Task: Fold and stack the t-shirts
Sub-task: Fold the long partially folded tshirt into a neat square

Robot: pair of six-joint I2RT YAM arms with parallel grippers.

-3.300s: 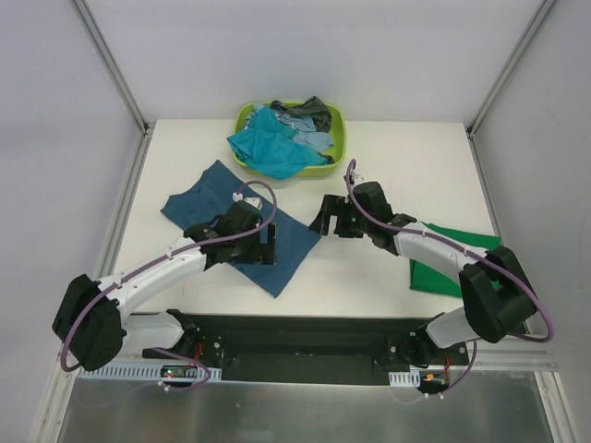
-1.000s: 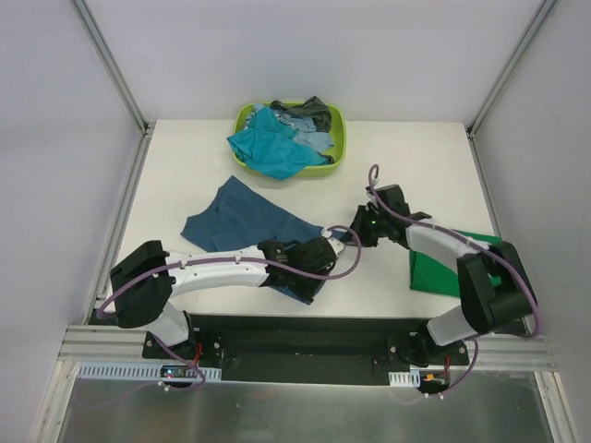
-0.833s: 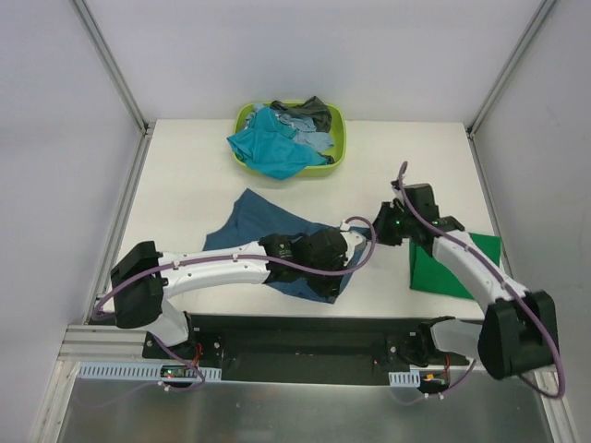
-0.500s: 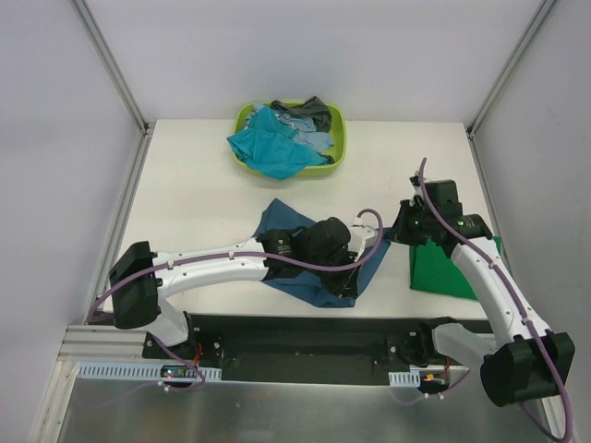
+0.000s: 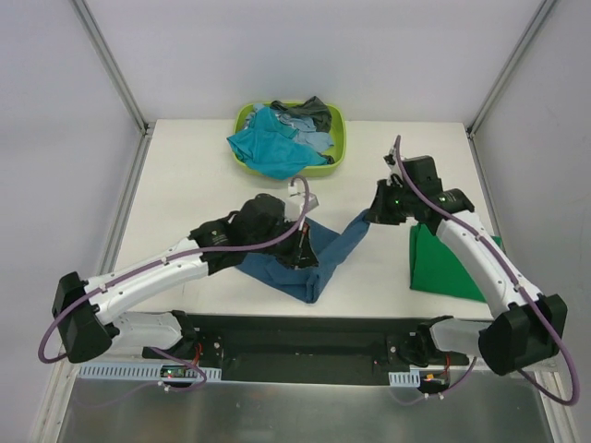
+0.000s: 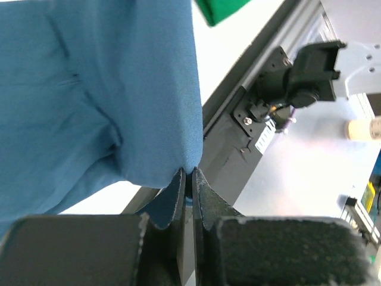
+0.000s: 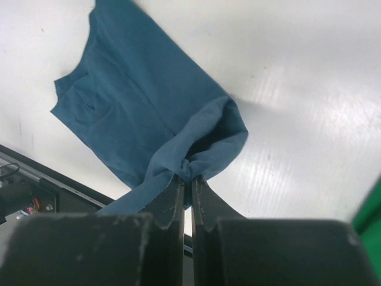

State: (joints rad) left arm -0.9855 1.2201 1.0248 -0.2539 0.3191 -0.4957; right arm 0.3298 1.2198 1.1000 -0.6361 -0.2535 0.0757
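The dark blue t-shirt (image 5: 319, 258) hangs lifted between both arms near the table's front middle, its lower part drooping to the table. My left gripper (image 5: 300, 226) is shut on one bunched edge of the dark blue t-shirt (image 6: 119, 89). My right gripper (image 5: 371, 214) is shut on the opposite corner of that t-shirt (image 7: 155, 113), held above the white table. A folded bright green t-shirt (image 5: 448, 263) lies at the right. Teal (image 5: 268, 148), light blue (image 5: 314, 138) and dark grey (image 5: 309, 111) t-shirts are piled in the basket.
The lime-green basket (image 5: 337, 148) stands at the back middle of the table (image 5: 185, 175). A black base rail (image 5: 305, 337) runs along the near edge. Metal frame posts rise at the back corners.
Both grippers have lifted and spread the dark blue shirt. The left gripper moved up and right; the right one moved up and right too, so the cloth now stretches between them instead of lying bunched.
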